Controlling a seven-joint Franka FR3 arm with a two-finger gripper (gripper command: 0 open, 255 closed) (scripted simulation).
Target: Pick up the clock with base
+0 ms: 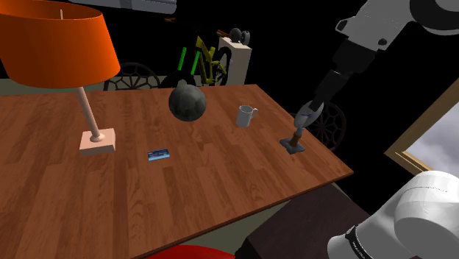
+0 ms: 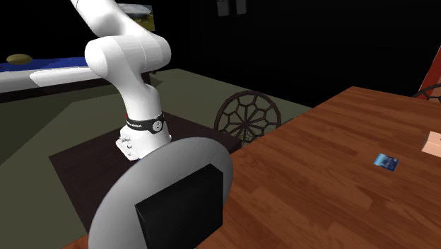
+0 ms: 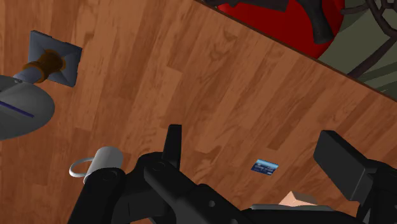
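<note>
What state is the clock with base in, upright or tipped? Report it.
Upright. The clock has its square base flat on the wooden table, with the stem rising to the round face above it.

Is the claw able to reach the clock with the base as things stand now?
Probably yes. The claw is open above the table, and the clock stands free near the table's edge, apart from the mug, with nothing between claw and clock.

wooden table (image 1: 184,206), orange lamp (image 1: 55,40), black area beyond
</note>
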